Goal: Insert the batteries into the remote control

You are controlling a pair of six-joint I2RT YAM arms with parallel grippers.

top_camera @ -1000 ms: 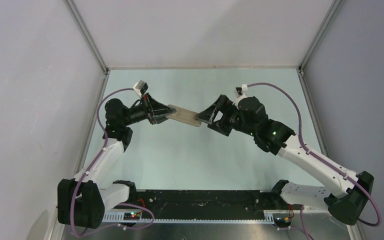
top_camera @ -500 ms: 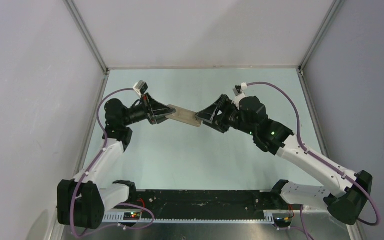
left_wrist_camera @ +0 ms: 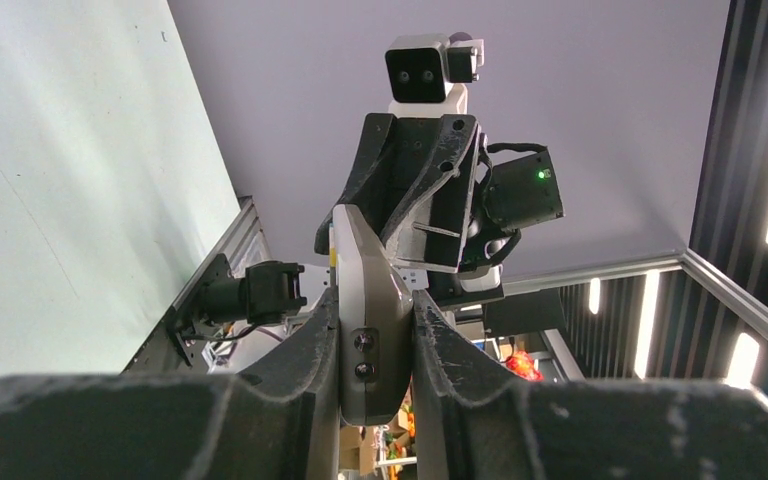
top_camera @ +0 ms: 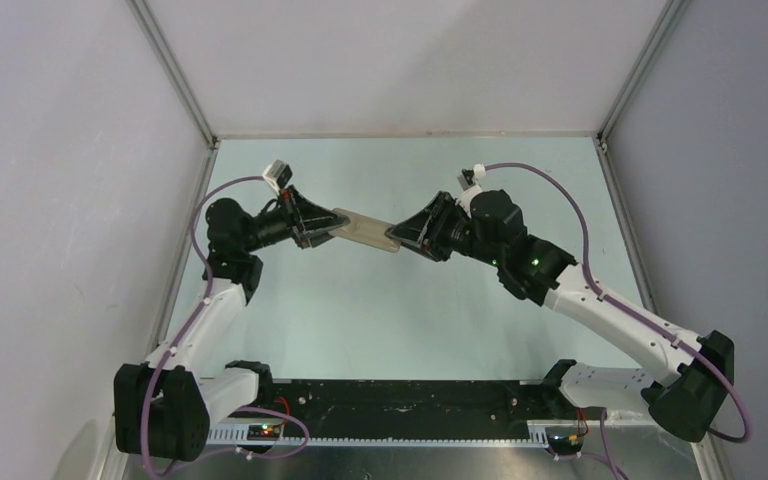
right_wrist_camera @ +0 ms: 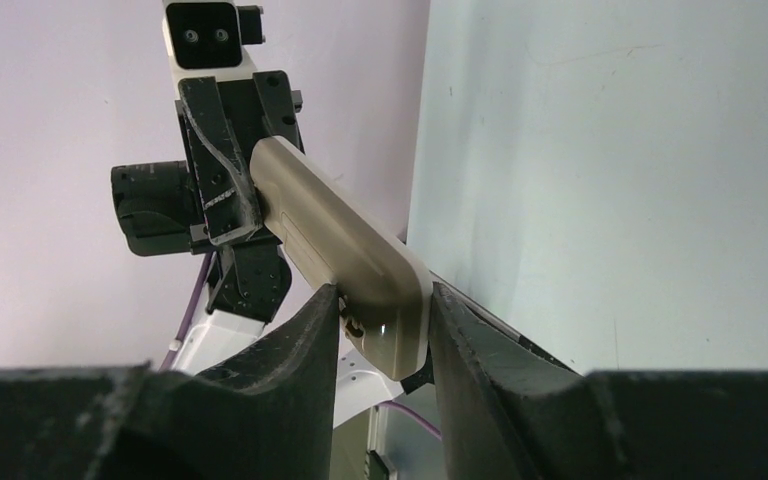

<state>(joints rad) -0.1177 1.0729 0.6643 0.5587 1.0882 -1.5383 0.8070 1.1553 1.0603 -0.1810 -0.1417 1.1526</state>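
Since both arms rise from the near edge at 6 o'clock and lean in toward the middle, what matters hangs in the air above the table (top_camera: 360, 320), not on it. My left hand (left_wrist_camera: 372, 325) is shut tight on one end of the remote control (left_wrist_camera: 365, 290). Both its fingers press flat against the broad faces, gripping from the 9 o'clock side in the overhead view. From there the handset slants off toward 4 o'clock, tan face up to the overhead camera. Its other end sits between the fingers of my right hand (right_wrist_camera: 382, 310), which reaches in from 3 o'clock. Those fingers stand narrowly apart, right up against the rounded end on both sides. They grip it.

My worry is two stiff arms on one slim body. If their lines disagree, a firm squeeze on the right could twist or bow the handset, or lever it out of the left hand. The right hand also has only the very tip, so if the left let go on that shallow hold, I judge the remote could pivot and drop to the table. Neither of the batteries shows in any view, toward 12 o'clock or elsewhere, so I cannot say where they lie.
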